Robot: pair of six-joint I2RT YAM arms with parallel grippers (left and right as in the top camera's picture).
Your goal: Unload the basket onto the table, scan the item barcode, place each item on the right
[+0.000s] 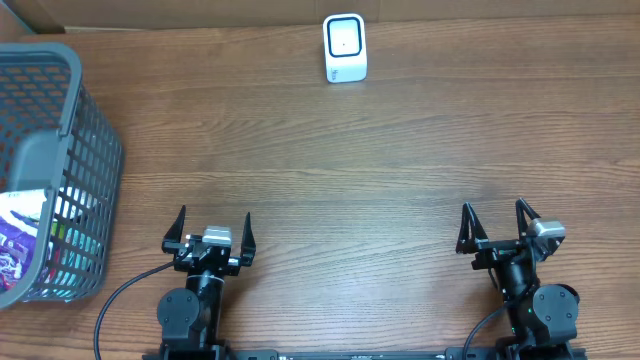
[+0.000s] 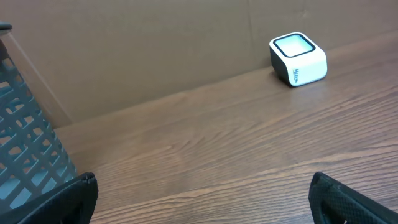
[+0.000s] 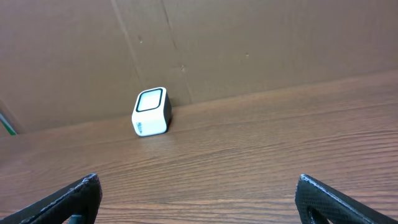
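The white barcode scanner (image 1: 345, 47) with a glass face stands at the far edge of the wooden table, and shows in the left wrist view (image 2: 298, 59) and the right wrist view (image 3: 152, 112). Colourful packaged items (image 1: 22, 235) lie inside the grey mesh basket (image 1: 95, 165) at the left; no barcode shows on them. My left gripper (image 1: 215, 214) (image 2: 202, 180) is held above the table near the near edge, open with nothing between its fingers, to the right of the basket. Near the front right, my right gripper (image 1: 494, 206) (image 3: 198, 179) is open too and holds nothing.
The basket's mesh wall (image 2: 25, 155) rises close to the left of the left gripper. A brown cardboard wall (image 3: 249, 43) runs along the back of the table, just behind the scanner.
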